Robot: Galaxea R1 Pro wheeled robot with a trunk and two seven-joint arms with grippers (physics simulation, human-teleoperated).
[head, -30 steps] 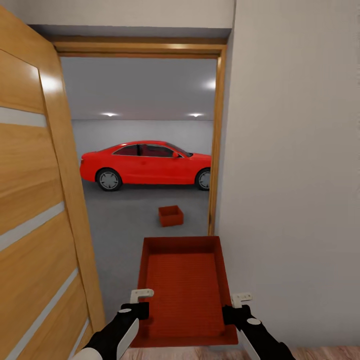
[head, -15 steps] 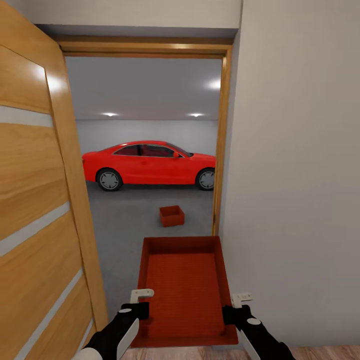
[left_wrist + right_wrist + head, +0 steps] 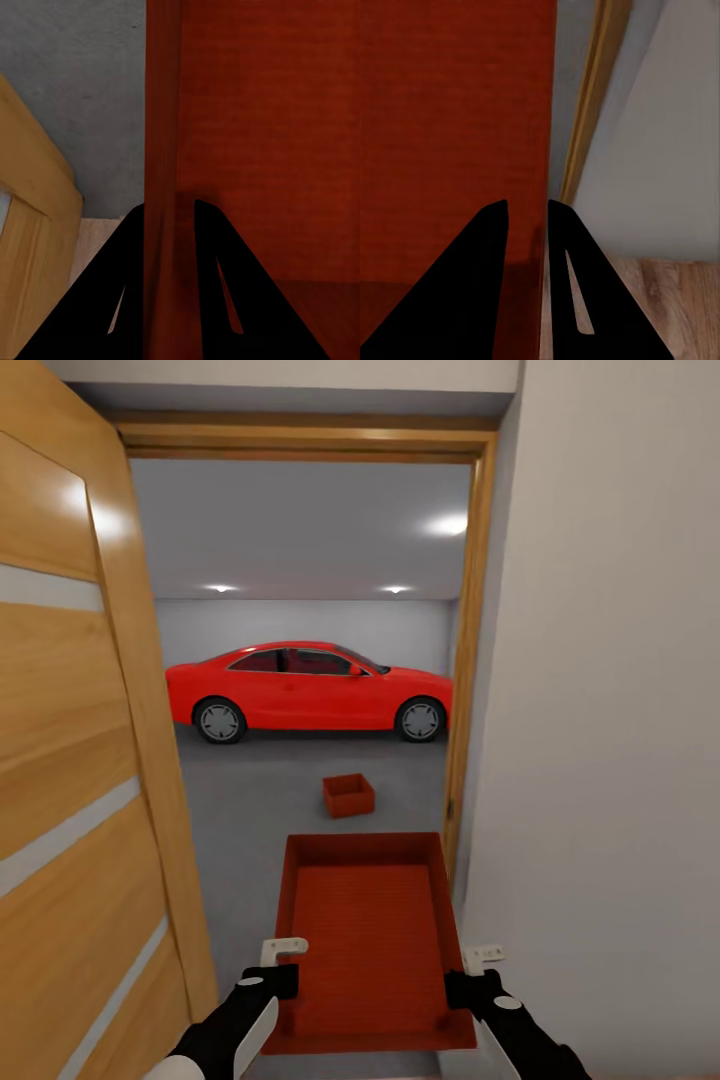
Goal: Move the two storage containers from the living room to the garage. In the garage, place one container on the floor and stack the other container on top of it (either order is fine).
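Now at the garage doorway

Both claws hold one storage container (image 3: pixel 366 940) level: left claw (image 3: pixel 282 968) clamps its left wall, right claw (image 3: pixel 462 978) its right wall. Beyond the door frame (image 3: pixel 462 740), a second container (image 3: pixel 348 795) sits on the grey floor (image 3: pixel 250 810) before the red car (image 3: pixel 305 690).

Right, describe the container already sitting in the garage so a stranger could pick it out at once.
Look through the open doorway at the red car parked side-on across the garage. On the grey floor in front of it sits a small-looking orange-red open-topped bin. It stands alone and untouched, unlike its twin, which both grippers carry close to the camera.
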